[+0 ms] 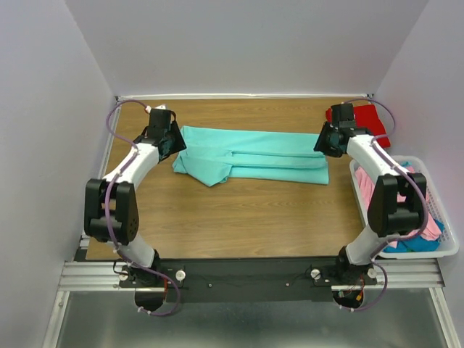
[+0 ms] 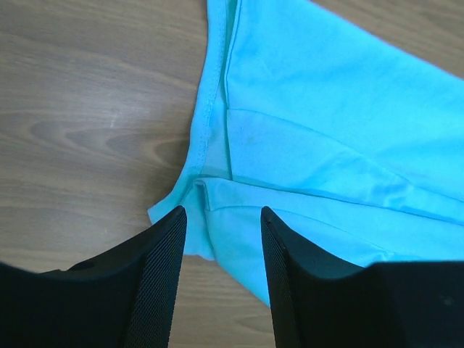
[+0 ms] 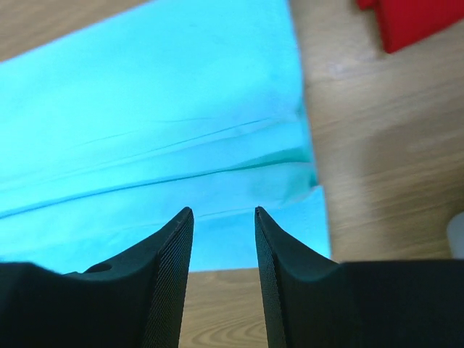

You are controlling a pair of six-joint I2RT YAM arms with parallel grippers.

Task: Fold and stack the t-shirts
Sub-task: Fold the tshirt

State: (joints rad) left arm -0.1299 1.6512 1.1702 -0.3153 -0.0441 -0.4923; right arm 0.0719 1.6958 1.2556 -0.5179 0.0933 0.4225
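An aqua-teal t-shirt (image 1: 254, 156) lies folded lengthwise into a long strip across the far half of the table. Over its left end hovers my left gripper (image 1: 165, 138), open, nothing between its fingers; the wrist view shows the shirt's hem and folded layers (image 2: 304, 152) just beyond the tips (image 2: 223, 212). My right gripper (image 1: 333, 138) stands open over the right end, with the shirt's edge (image 3: 181, 145) under and ahead of its tips (image 3: 223, 210). A folded red t-shirt (image 1: 370, 119) lies at the back right corner (image 3: 413, 18).
A white plastic basket (image 1: 446, 246) at the right edge holds pink and blue-teal shirts (image 1: 428, 221). Grey walls close in the table at the back and both sides. The black rail with both arm bases runs along the near edge.
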